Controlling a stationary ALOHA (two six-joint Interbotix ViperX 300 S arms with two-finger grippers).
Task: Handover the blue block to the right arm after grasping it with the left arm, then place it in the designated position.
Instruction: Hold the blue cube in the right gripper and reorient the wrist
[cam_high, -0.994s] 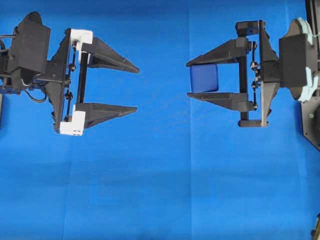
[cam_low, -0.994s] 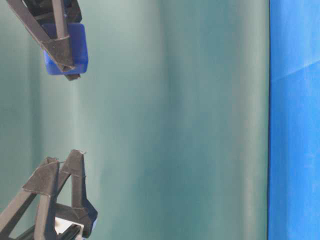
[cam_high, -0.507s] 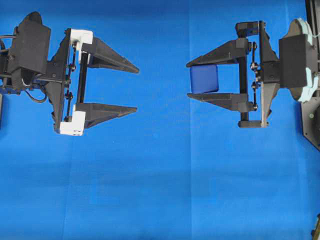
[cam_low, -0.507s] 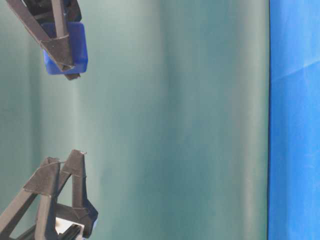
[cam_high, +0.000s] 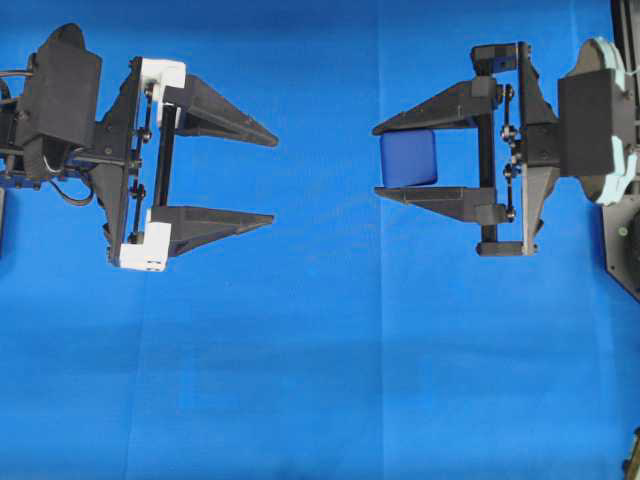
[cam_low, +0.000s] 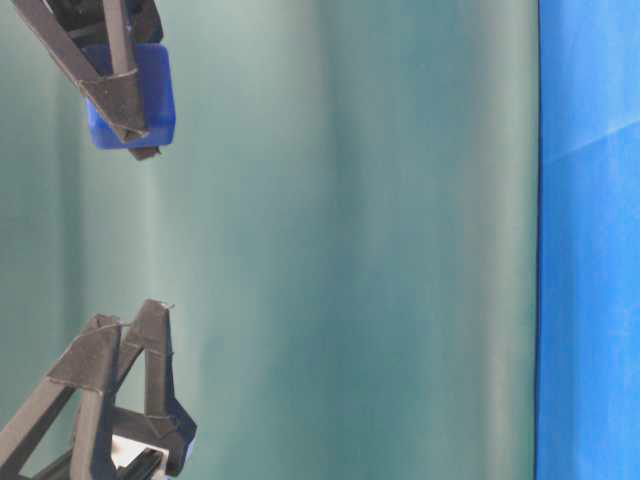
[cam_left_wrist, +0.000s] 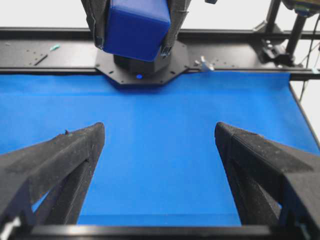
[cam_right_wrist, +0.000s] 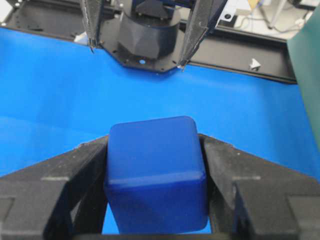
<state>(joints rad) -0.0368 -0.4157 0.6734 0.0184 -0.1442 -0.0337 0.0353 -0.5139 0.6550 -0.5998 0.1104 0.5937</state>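
Blue block (cam_high: 408, 158) sat clamped between the two wedge fingers of the right gripper (cam_high: 378, 160), near their tips, at the right of the overhead view and held up off the blue cloth (cam_high: 320, 350). In the right wrist view the fingers pressed flat on two opposite sides of the cube (cam_right_wrist: 156, 172), its rounded top and front faces left bare.

At the left of the overhead view, the left gripper (cam_high: 273, 176), with its white brackets, had its fingers spread wide apart with nothing between them. Their tips pointed right, toward the block. From the left wrist camera the two black fingers (cam_left_wrist: 55, 170) framed a broad stretch of bare cloth, and the block (cam_left_wrist: 136, 27) hung at the far end, above the black base plate (cam_left_wrist: 142, 65) of the right arm.

Between the two sets of fingertips lay an open band of cloth; the grippers were well apart and nothing stood in that gap. Below both grippers in the overhead view the cloth ran unbroken to the lower edge, marked only by faint fold lines.

At the far right edge, the right arm's body with its grey-white cap (cam_high: 612, 120) reached the cloth's border, where a dark frame piece (cam_high: 622, 240) showed. In the table-level view the block (cam_low: 135, 95) and the left fingers (cam_low: 120, 380) stood against a green backdrop (cam_low: 350, 240).
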